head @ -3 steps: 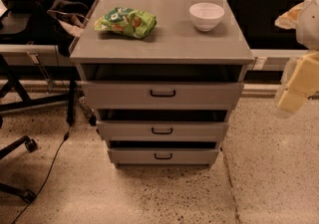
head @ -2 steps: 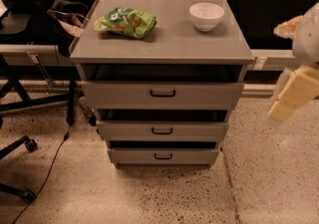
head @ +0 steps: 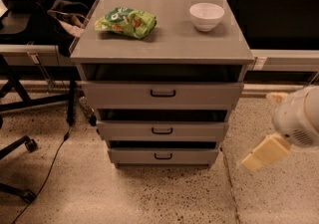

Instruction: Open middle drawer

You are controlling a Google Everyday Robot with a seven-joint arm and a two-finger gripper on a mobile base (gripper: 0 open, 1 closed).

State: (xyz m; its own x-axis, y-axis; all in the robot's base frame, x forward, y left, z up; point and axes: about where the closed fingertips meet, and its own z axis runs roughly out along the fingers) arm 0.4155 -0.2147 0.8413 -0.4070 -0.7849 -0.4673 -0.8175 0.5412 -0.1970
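Note:
The grey three-drawer cabinet (head: 162, 44) stands in the middle of the camera view. The middle drawer (head: 199, 132) has a low flat front with a small black loop handle (head: 162, 130). A dark gap shows above its front. It sits between the taller top drawer (head: 199, 94) and the narrower bottom drawer (head: 189, 157). My gripper (head: 255, 160), cream-coloured on a white arm (head: 298, 116), hangs low at the right. It is to the right of the cabinet at about bottom-drawer height and touches nothing.
A green snack bag (head: 127, 21) and a white bowl (head: 206, 16) lie on the cabinet top. An office chair base (head: 20, 148) and a black cable (head: 50, 163) are on the speckled floor at the left. A dark bag (head: 70, 14) sits behind at the left.
My arm and gripper have moved down and a little left, from beside the top drawer to low beside the bottom drawer. The drawers have not moved.

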